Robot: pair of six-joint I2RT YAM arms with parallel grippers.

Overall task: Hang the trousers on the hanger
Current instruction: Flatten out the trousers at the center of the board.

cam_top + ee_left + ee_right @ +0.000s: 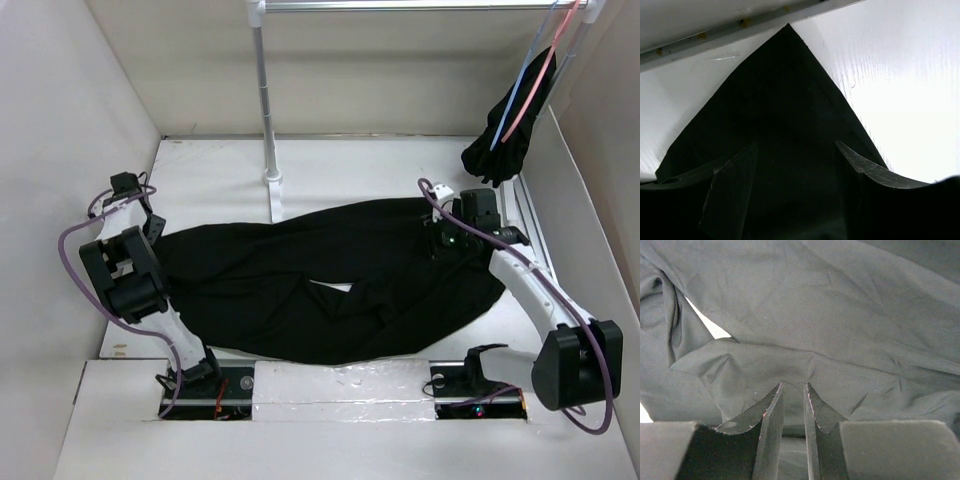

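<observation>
The black trousers (pixel 330 285) lie spread across the white table, legs to the left and the wider part to the right. My left gripper (pixel 155 232) is open over their left end. In the left wrist view its fingers (pixel 735 185) stand wide apart over a pointed corner of the black cloth (pixel 785 100). My right gripper (pixel 440 243) is above the trousers' right part. In the right wrist view it (pixel 792 385) is nearly shut and empty over the creased cloth (pixel 840 315). The light-blue hanger (pixel 520 85) hangs from the rail at the back right.
A pink hanger (pixel 540 80) with a small bunched black garment (pixel 503 140) hangs beside the blue one. The rail's white post (pixel 266 110) stands at the back middle, its foot touching the trousers' far edge. Walls close in the left, back and right sides.
</observation>
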